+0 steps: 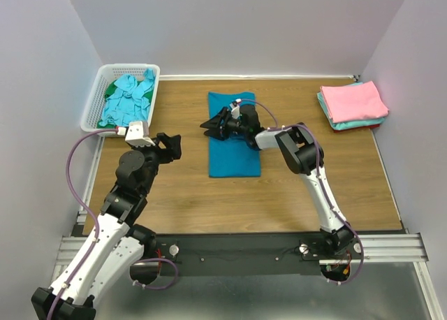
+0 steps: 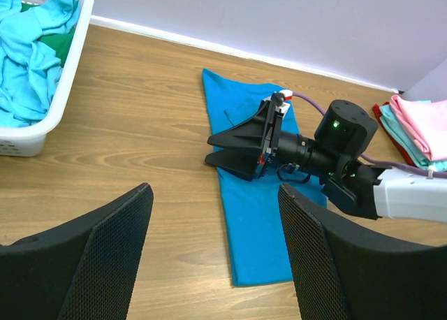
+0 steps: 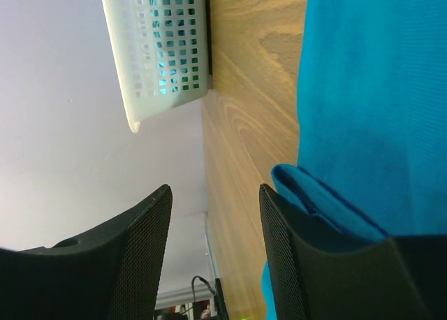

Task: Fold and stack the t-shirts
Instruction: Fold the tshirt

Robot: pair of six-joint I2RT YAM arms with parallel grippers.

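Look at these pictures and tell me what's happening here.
Shirt folding is under way. A blue shirt lies on the table folded into a strip; the right arm's fingers sit open at its left edge. The left arm's fingers hover open, holding nothing. A stack of folded shirts sits far right, and crumpled shirts wait in the white basket.

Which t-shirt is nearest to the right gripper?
The teal-blue t-shirt, lying alone as a long strip mid-table under the right gripper. The others are crumpled in the white basket or in the stack far right.
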